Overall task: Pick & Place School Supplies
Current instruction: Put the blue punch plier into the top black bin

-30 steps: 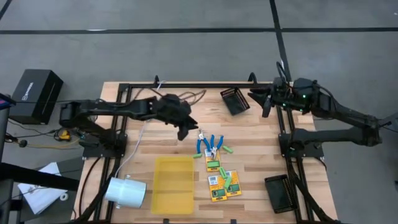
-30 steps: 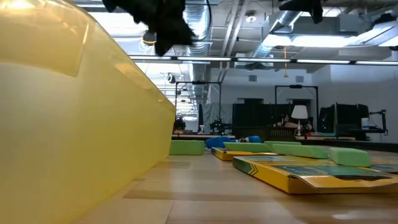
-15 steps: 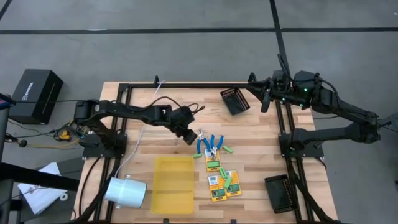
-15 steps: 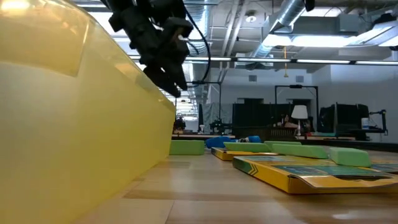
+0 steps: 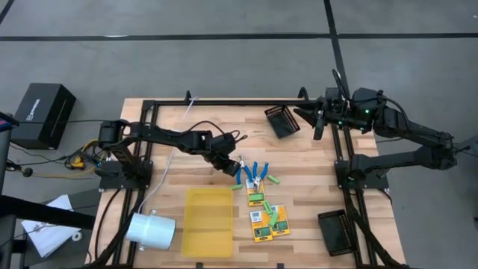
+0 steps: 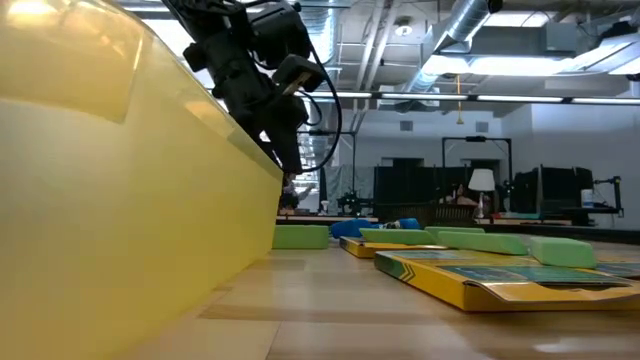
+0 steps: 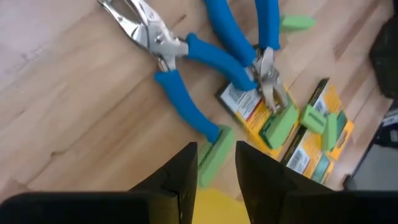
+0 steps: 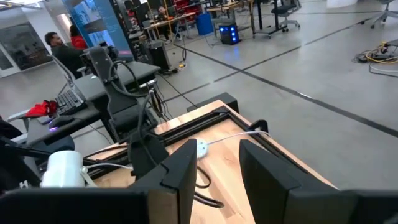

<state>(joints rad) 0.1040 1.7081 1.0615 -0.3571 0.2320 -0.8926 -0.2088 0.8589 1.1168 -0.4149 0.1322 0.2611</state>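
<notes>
My left pincer (image 7: 216,163), fingers slightly spread and empty, hangs just behind the short bright green stick (image 7: 213,154) at mid-counter beside the blue-handled pliers (image 7: 168,53), its long axis running between my fingers.

Bright overhead light, blurred foreground

High view: overhead, straight down on the whole table (image 5: 179,161). Low view: tabletop level, hard against the yellow tray (image 6: 120,200), facing the room. Left wrist view: close above the blue-handled tools (image 7: 186,68), shared with overhead. Right wrist view: faces across the table's edge into the room.
</notes>
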